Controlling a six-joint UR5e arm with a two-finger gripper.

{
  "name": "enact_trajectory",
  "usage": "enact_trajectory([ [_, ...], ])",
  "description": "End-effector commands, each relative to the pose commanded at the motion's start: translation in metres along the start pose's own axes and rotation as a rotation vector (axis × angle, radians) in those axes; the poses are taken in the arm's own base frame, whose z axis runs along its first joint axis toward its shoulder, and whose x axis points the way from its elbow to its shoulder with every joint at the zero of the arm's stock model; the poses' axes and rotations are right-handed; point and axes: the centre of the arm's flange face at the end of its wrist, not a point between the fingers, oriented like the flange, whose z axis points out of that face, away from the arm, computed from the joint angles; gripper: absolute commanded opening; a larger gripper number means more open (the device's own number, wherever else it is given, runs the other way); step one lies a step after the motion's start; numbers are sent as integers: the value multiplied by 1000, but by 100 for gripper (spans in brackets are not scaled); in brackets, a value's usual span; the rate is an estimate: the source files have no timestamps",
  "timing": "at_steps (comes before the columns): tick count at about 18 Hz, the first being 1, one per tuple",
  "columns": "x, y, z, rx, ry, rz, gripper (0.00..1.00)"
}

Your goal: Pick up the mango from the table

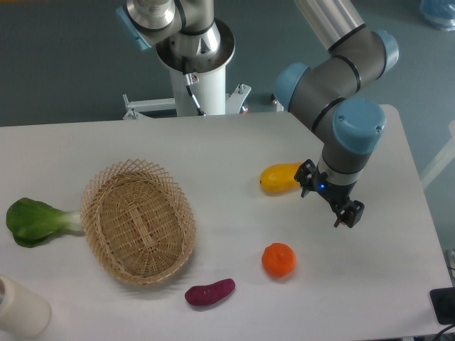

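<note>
Here, wicker basket (138, 220) holding nothing; mango (280, 177) beside tool (329, 199)

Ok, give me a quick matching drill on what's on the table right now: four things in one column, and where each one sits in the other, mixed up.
Things:
1. mango
2. tangerine
3. basket
4. green leafy vegetable

Places:
A. far left edge of the table, touching the basket's left rim
B. right beside the gripper, on its left in the picture
C. near the front edge, just right of the purple vegetable
D. left of centre, empty

Pairs: 1-B, 2-C, 3-D, 4-A
</note>
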Motion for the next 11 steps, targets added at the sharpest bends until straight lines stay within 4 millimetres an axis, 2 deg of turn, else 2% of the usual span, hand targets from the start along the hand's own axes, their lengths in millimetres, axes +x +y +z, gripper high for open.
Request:
enact_trajectory([
  [8, 0, 3, -4, 23, 0, -11, 100],
  [11, 2, 6, 1, 81, 10, -26, 100],
])
